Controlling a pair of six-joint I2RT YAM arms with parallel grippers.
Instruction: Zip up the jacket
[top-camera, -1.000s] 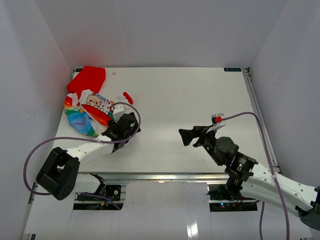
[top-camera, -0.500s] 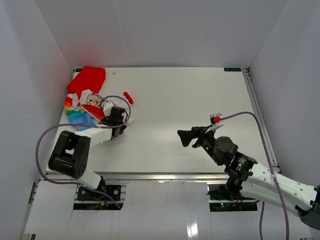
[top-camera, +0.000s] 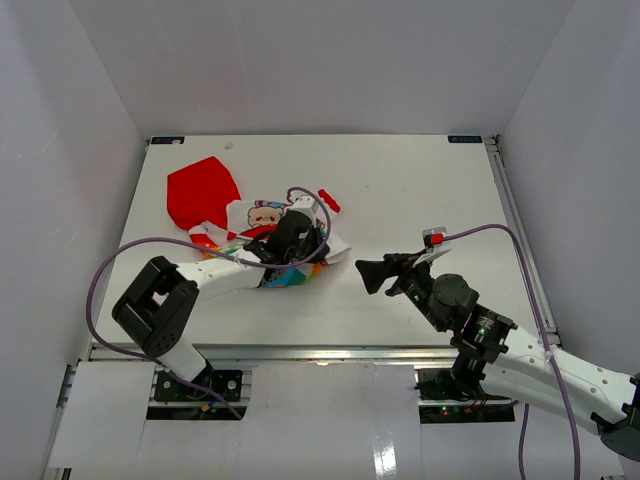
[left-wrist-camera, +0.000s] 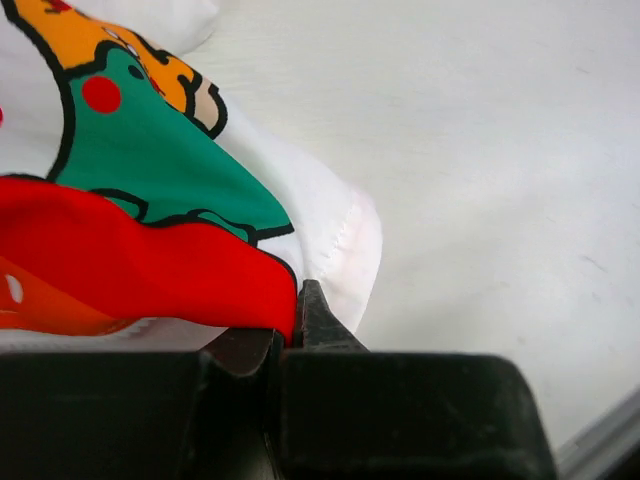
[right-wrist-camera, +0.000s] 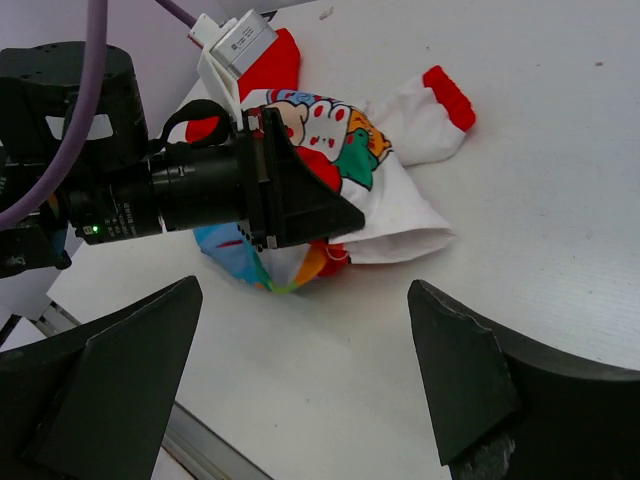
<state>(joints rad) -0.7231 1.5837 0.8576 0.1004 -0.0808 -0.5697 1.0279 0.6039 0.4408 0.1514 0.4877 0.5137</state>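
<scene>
So the jacket (top-camera: 262, 215) is lying in a crumpled heap on the left-middle part of the white table (top-camera: 430, 180). The red hood (top-camera: 200, 190) is flopped out toward the back left, and one white sleeve with a red cuff (top-camera: 329, 200) sticks out toward the back right. The left gripper (left-wrist-camera: 291, 318) is down on the near-right side of the heap. In the left wrist view its jaws are pinched together on a fold of the jacket, right where a red patch meets the white fabric with the green and orange cartoon print. In the right wrist view the rainbow-striped part (right-wrist-camera: 235, 255) is bunched up underneath that gripper's nose. The right gripper (top-camera: 366, 275) hangs over the table just to the right of the jacket, not touching it. Its fingers are spread wide apart with nothing between them, and it's pointed at the heap.
</scene>
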